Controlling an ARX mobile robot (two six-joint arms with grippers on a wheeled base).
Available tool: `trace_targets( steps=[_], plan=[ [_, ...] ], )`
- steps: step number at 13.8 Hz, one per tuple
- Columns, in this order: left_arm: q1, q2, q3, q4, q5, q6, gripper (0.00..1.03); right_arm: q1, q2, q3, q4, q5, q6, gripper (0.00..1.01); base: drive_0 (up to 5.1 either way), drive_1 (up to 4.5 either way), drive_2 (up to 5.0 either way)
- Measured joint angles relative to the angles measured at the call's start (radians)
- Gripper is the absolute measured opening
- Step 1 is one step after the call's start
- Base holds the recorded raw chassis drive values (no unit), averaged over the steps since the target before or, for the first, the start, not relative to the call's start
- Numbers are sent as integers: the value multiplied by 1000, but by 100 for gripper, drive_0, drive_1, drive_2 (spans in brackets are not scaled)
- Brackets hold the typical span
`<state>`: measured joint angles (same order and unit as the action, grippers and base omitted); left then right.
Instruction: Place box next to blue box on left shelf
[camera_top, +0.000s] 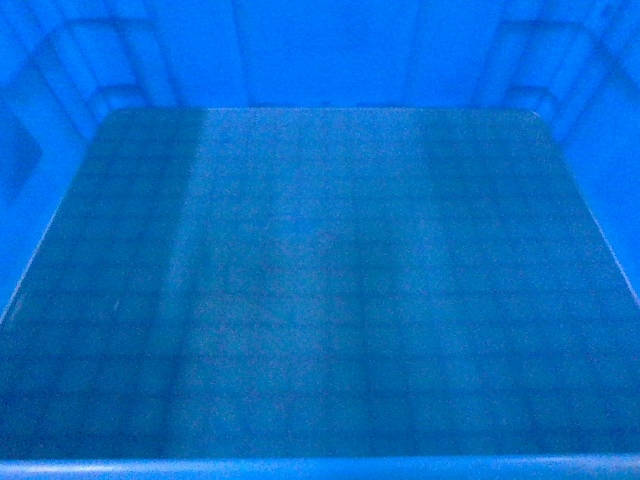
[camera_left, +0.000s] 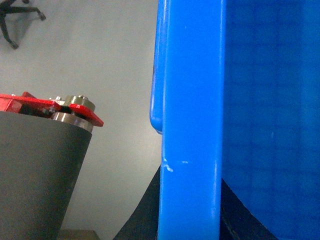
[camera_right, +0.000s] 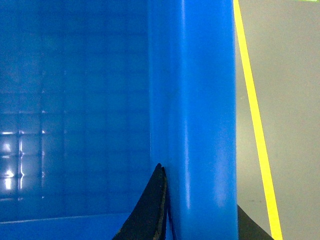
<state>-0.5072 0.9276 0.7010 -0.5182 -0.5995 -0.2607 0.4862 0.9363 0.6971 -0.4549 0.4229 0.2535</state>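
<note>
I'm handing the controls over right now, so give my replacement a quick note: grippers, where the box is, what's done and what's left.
Left gripper: dark fingers straddle the rim of the box, apparently clamped on it.
Right gripper: same, fingers on either side of the opposite rim.
Box: empty, filling the head view; grey floor shows beyond the rims, with a yellow floor line on the right.
Done: box gripped at both sides.
Left: the shelf and the other blue box are not visible; placement appears still to do.

head cam's soft and washed in blue, glare patches on the box (camera_right: 75, 125) floor, wrist views sharper
</note>
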Motion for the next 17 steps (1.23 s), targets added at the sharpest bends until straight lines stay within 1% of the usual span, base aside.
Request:
trace_targets(
  steps=[17],
  plan=[
    [-1,2,0,-2,-2,2,12,0,5,0,-2,-1,0,13,-5,428,-438]
  ],
)
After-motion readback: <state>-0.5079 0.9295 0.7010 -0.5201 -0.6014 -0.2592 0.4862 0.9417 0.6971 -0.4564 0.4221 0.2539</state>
